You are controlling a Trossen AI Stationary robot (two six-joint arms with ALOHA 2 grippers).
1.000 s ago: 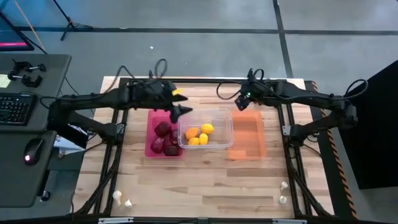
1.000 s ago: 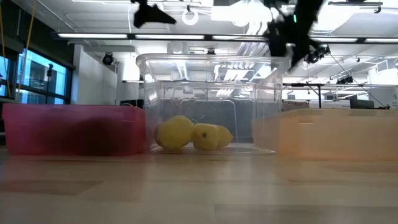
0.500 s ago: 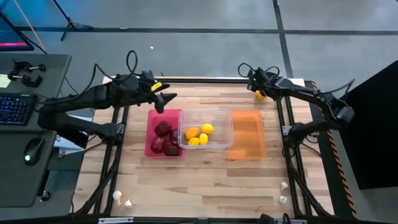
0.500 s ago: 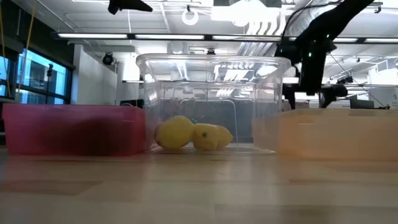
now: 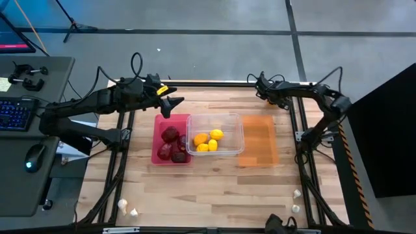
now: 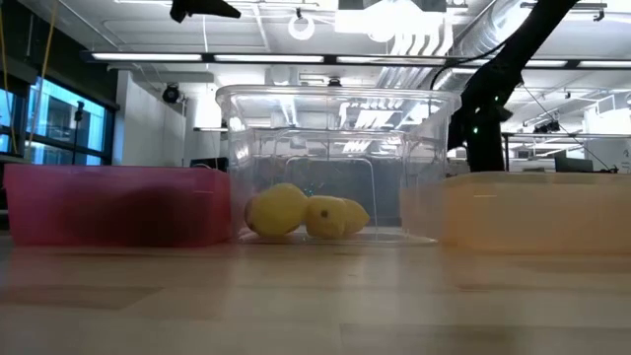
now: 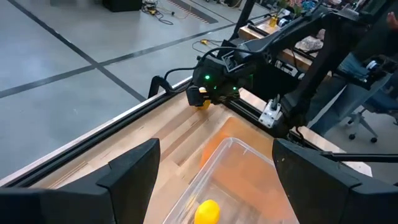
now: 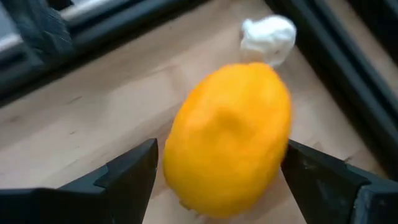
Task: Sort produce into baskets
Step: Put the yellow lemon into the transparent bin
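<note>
A yellow lemon [image 8: 227, 140] lies on the wood at the table's far right, with a whitish garlic bulb [image 8: 267, 38] just beyond it. My right gripper [image 8: 219, 163] slants down over the lemon, open, one finger on each side of it; no touch shows. My left gripper [image 5: 173, 104] hovers open and empty above the red basket's far end. The red basket [image 5: 158, 140] holds dark red lumps [image 5: 172, 144]. Next to it, the clear basket [image 5: 238, 123] holds lemons [image 5: 209, 141]. The orange basket [image 5: 259, 142] has nothing in it.
Loose garlic bulbs lie near the table's front corners, two at the left [image 5: 123, 207] and two at the right [image 5: 296, 194]. Dark frame rails [image 5: 214, 83] run along the table's far edge and sides, close to my right gripper. Bare wood stretches in front of the baskets.
My right gripper has swung from above the baskets toward the table's far right corner, sunk low, rolled, and tipped downward over the lemon. My left gripper has drawn back from over the clear basket toward the far left and risen a little, then kept still.
</note>
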